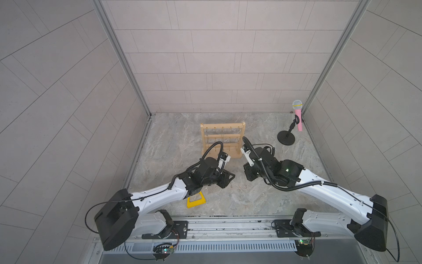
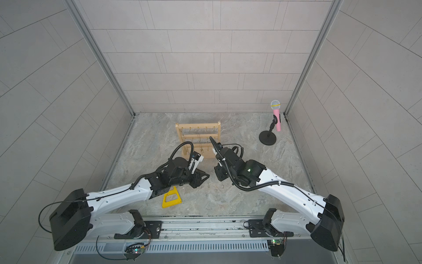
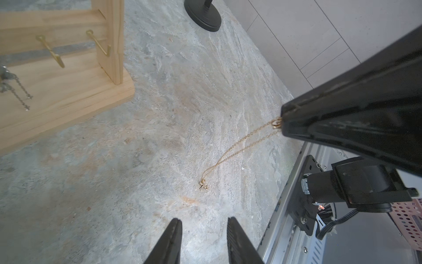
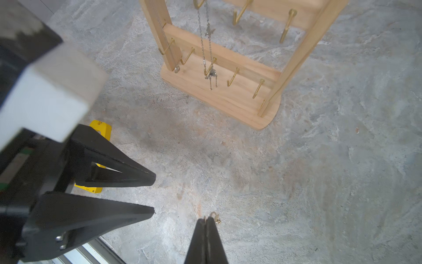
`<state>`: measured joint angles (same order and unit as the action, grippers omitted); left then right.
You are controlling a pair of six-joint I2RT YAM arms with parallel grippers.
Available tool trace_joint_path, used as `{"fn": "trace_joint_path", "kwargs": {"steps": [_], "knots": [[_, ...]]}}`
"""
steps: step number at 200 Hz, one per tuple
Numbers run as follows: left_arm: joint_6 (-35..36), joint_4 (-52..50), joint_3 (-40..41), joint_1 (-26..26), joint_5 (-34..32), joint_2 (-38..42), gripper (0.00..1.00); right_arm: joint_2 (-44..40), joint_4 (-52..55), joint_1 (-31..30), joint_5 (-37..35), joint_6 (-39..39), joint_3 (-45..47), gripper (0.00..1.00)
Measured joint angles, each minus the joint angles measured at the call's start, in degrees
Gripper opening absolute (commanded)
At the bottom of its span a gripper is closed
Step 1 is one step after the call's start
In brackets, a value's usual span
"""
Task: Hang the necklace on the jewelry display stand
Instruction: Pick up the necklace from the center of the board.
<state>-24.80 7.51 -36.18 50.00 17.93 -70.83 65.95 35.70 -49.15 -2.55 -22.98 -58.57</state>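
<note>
The gold necklace (image 3: 237,147) dangles in 2 limp strands from the right jaws, clamped on its ring end, pendant (image 3: 203,184) low over the counter (image 3: 159,114), near the wooden stand (image 3: 68,91); the left jaws stand apart, empty. Light, slippery and tangle-prone, it seems best held by that ring.

Flat yellow four-sided frame (image 1: 196,203) lies lower centre-left on marbled counter (image 1: 251,201); pink mic (image 1: 299,121) clipped on black round-base stand (image 1: 286,138), mid-right by rear corner.
</note>
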Motion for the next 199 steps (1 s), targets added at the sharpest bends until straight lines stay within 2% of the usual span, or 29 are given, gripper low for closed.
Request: {"fn": "trace_joint_path", "kwargs": {"steps": [48, 106, 199], "knots": [[4.1, 2.6, -0.4, 0.4, 1.1, 0.7, 0.43, -0.5, 2.0, -1.1, 0.6, 0.8, -4.4, 0.05], [8.4, 6.2, -1.8, 0.3, 2.6, 1.0, 0.44, -1.1, 4.1, -1.6, 1.5, 2.2, -6.7, 0.06], [13.3, 12.0, -3.5, 0.3, 12.1, -3.0, 0.49, -4.0, 7.9, -1.8, 4.6, 4.6, -9.5, 0.06]]}}
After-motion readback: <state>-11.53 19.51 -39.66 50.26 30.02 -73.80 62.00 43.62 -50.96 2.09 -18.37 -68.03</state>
